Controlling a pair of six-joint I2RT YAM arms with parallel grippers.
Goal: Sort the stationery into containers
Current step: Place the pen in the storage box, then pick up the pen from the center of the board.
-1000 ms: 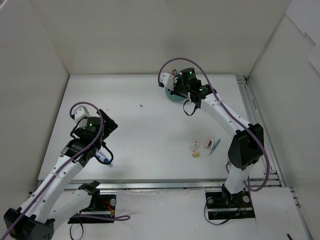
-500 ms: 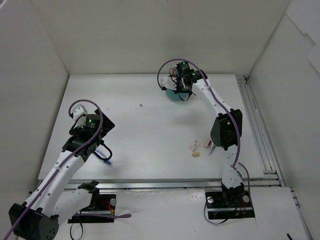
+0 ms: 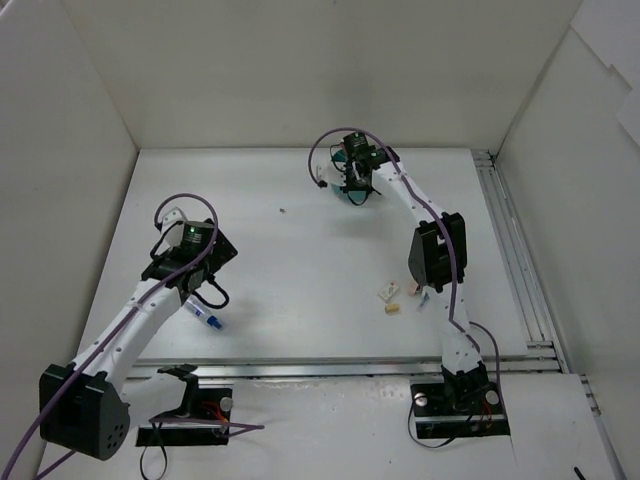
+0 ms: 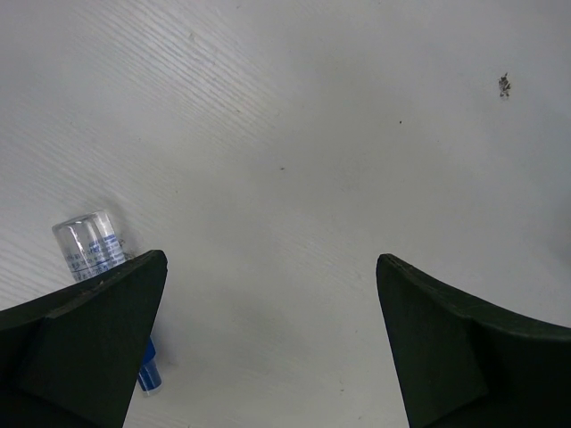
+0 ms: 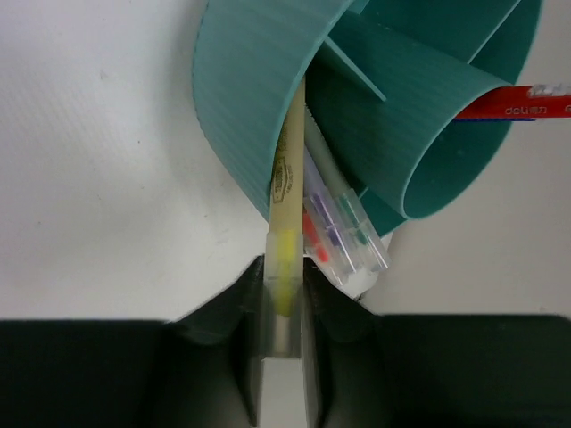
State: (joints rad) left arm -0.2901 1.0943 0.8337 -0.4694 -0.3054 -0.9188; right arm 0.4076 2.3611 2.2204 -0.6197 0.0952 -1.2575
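The teal cup [image 5: 259,107] lies close in front of my right gripper [image 5: 285,267], which is shut on a cream and yellow pen [image 5: 285,201]. The pen's front end reaches into the cup's outer ring compartment. A clear multi-colour pen [image 5: 343,227] sits beside it in the same compartment, and a red pen [image 5: 517,102] sticks out on the right. In the top view my right gripper [image 3: 352,188] is at the cup [image 3: 343,194] at the back. My left gripper [image 4: 272,259] is open and empty over the table, with a clear blue-capped bottle [image 4: 89,245] by its left finger [image 4: 89,339].
A white eraser [image 3: 389,291] and a cream eraser [image 3: 392,309] lie on the table at the right, near my right arm's elbow. The clear blue-capped bottle [image 3: 204,317] lies near the front left edge. White walls surround the table, and a metal rail [image 3: 510,250] runs along the right.
My right arm has come down and brought its pen into the cup. My left gripper has turned and come down near the clear blue-capped bottle, which stays on the table.
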